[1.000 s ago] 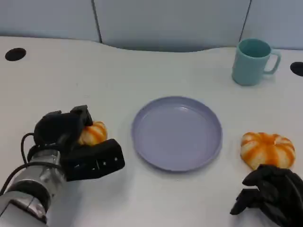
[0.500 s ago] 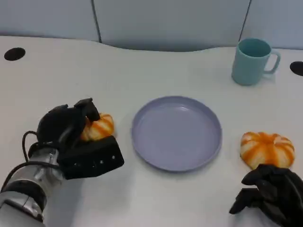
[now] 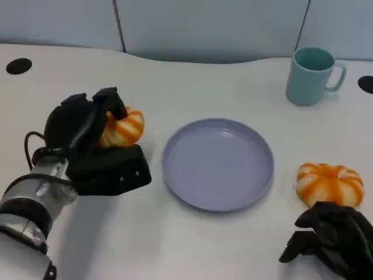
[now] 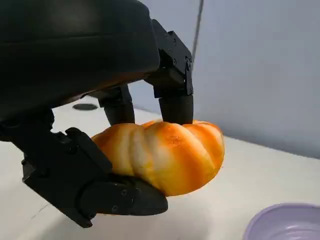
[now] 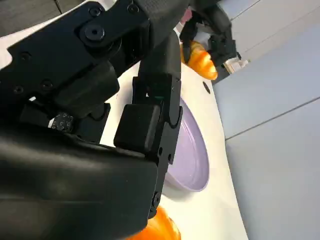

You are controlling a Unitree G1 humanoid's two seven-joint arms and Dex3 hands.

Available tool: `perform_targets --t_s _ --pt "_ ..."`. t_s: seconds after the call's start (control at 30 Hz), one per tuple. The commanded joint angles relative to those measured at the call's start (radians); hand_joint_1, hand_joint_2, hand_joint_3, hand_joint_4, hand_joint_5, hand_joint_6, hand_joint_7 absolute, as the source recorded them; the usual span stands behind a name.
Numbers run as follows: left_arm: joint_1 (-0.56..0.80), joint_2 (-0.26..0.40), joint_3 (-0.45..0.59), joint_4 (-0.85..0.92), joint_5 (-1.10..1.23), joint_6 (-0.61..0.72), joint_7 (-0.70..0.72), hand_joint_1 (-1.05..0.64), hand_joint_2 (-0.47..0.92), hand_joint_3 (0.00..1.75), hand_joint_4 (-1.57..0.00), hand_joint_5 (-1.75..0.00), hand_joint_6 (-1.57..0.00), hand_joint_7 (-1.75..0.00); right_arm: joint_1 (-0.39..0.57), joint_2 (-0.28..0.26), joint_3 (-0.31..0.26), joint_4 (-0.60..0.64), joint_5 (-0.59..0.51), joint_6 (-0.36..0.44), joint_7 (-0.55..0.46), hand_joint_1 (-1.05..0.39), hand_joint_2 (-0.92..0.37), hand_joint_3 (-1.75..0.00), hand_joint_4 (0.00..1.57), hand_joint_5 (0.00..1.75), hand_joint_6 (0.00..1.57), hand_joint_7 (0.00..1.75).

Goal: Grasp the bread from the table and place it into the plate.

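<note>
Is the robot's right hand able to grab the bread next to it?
Probably yes. The right hand sits just in front of that bread, holding nothing, and nothing lies between them.

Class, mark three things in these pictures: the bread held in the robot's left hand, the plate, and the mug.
bread [image 4: 165, 152]: left wrist view, middle of its striped crust.
plate [image 3: 218, 164]: head view, bare centre.
mug [image 3: 309, 79]: head view, outer wall.
</note>
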Motion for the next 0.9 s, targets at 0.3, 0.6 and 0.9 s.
perform_targets --t_s 0.3,0.6,0.9 --pt "-0.084 -0.021 -0.079 -0.035 0.090 -0.092 0.098 -0.10 0.40 1.07 -0.83 -1.75 -0.63 -1.75 -0.013 0.000 0.002 0.027 -0.004 -0.021 0.000 -0.97 -0.70 0.00 1.49 0.57 1.49 0.30" --pt "-0.125 -0.057 -0.137 -0.031 0.148 -0.163 0.126 -0.11 0.36 1.24 -0.87 -1.75 -0.67 -1.75 -0.010 0.001 0.009 0.023 0.000 -0.013 0.002 -0.95 -0.69 0.00 1.47 0.58 1.49 0.30" --pt "-0.161 -0.104 -0.173 -0.026 0.164 -0.179 0.037 -0.16 0.43 1.17 -0.89 -1.75 -0.69 -1.75 -0.002 0.005 0.023 0.005 -0.009 -0.013 -0.016 -0.94 -0.70 0.00 1.46 0.61 1.49 0.31"
